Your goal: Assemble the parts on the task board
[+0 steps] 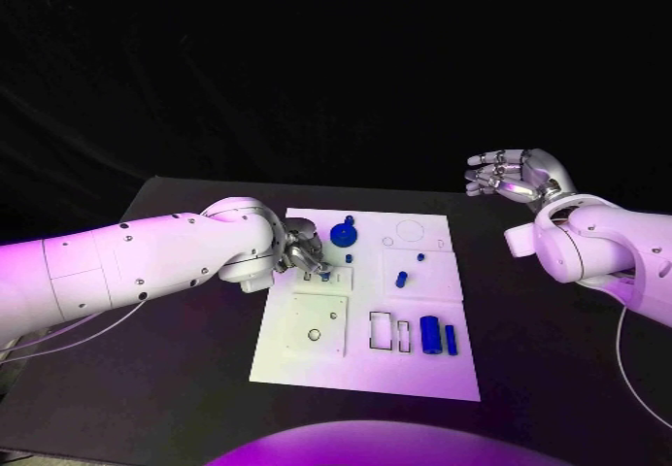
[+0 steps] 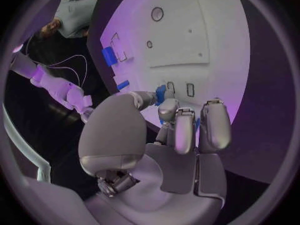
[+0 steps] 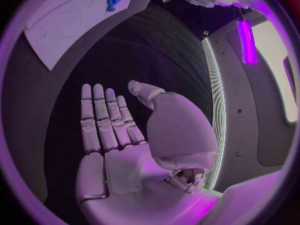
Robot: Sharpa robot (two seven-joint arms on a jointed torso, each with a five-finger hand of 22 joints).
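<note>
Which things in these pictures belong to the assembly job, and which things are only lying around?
Job:
task board
blue round part
small blue part
two blue blocks
blue part held by the left hand

Lying about:
nothing on the black table; right hand holds nothing, off the board

We log the task board (image 1: 367,374) as white, marked with thin dark outlines of rectangles and circles. The parts on it read blue: a round part (image 1: 345,234), a small peg (image 1: 402,279), and two upright blocks (image 1: 430,333) near the board's front edge. The table (image 1: 168,388) is black, as is the backdrop behind it. Both arms are white under a purple wash. The left hand (image 1: 300,250) is silver and pinches a small blue part (image 2: 160,93). The right hand (image 1: 514,175) is silver too, with a paler palm (image 3: 134,170) in the wrist view.
</note>
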